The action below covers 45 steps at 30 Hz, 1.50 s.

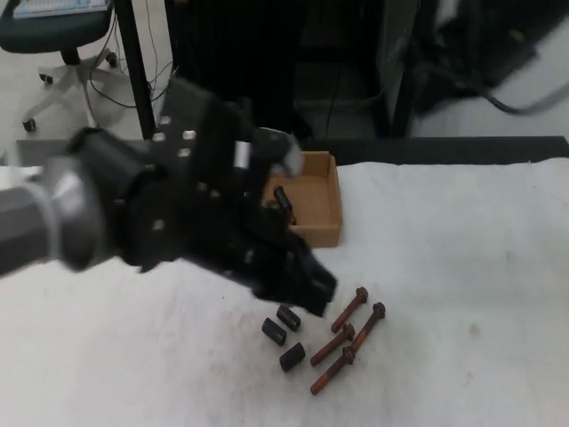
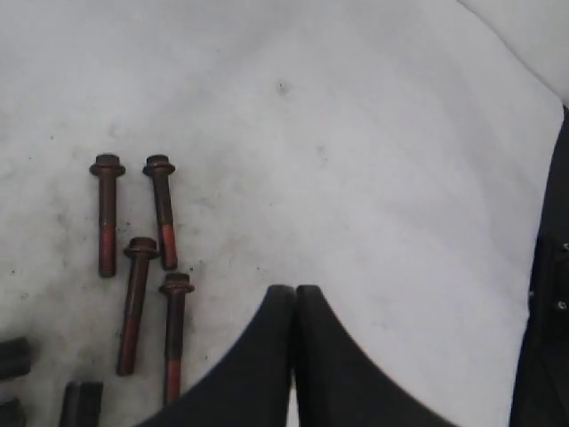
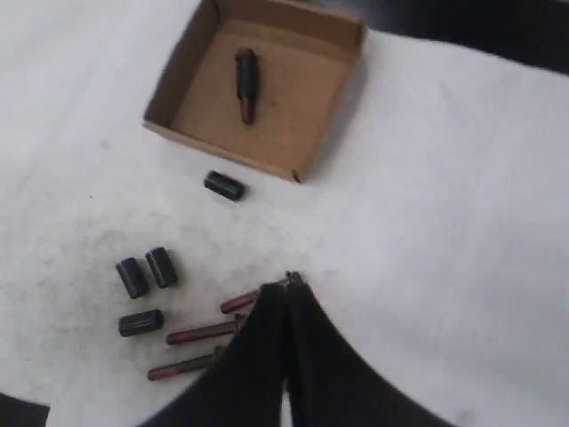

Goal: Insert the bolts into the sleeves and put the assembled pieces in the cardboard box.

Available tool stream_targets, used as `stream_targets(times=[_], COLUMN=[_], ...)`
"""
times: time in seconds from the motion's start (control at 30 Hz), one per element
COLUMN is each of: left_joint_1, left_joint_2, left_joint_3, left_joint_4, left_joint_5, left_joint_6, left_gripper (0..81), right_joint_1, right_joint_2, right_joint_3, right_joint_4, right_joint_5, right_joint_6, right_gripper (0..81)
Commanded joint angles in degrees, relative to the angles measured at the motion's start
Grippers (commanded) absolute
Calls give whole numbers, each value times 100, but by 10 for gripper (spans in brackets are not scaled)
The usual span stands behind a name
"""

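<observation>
Four bolts [image 1: 333,345] lie loose on the white cloth [image 1: 462,267] of the table, toward the middle of its near edge. Three sleeves [image 1: 292,357] lie just beside them. The cardboard box [image 1: 322,233] sits at the far edge with one assembled piece [image 1: 284,203] inside. A black arm [image 1: 178,205] hangs over the table between the box and the loose parts.

Seen from the left wrist, the left gripper [image 2: 295,295] has its fingers pressed together with nothing between them. It hovers above bare cloth next to the bolts [image 2: 107,218], with sleeves [image 2: 80,402] a little beyond them.

Seen from the right wrist, the right gripper [image 3: 286,294] is likewise closed and empty, over the ends of the bolts [image 3: 203,334]. Three sleeves [image 3: 162,267] lie near them. A lone sleeve [image 3: 224,186] rests on the cloth just outside the box wall [image 3: 222,153], and the assembled piece [image 3: 246,84] lies on the box floor.
</observation>
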Motion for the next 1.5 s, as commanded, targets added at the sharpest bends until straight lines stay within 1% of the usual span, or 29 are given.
stream_targets(times=[0.0,0.1,0.17,0.23,0.4,0.5,0.63,0.8,0.9,1.07,1.47], left_joint_1=[-195,-200,-200,-216,-382,-563,-818,-999,-997,-985,-971], left_joint_2=[557,1094,1495,1861,2729,3205,3716,4206,4273,4273,4273], left_joint_3=[-592,-1192,-1726,-2296,-3387,-3941,-4482,-4925,-5043,-5079,-5079], left_joint_4=[-141,12,462,1110,2289,2683,3034,3323,3332,3345,3227], left_joint_5=[-189,-189,-287,-496,-1411,-1826,-2077,-2957,-3142,-3556,-3590], left_joint_6=[123,81,81,129,649,710,732,734,734,932,1030], left_gripper=[80,206,295,332,332,332,332,332,332,332,332], right_joint_1=[-177,-430,-584,-727,-995,-1044,-1043,-1043,-1043,-1043,-1043], right_joint_2=[-467,-1129,-1447,-1707,-2125,-2171,-2168,-2168,-2168,-2168,-2168], right_joint_3=[833,1640,2097,2549,3271,3434,3467,3467,3467,3467,3467], right_joint_4=[-156,-232,-306,-431,-715,-796,-879,-925,-925,-925,-925], right_joint_5=[-44,-88,-88,-128,-712,-765,-765,-858,-1028,-1042,-1132], right_joint_6=[0,0,0,0,45,45,45,72,149,148,148], right_gripper=[8,8,8,8,8,8,8,8,8,8,8])
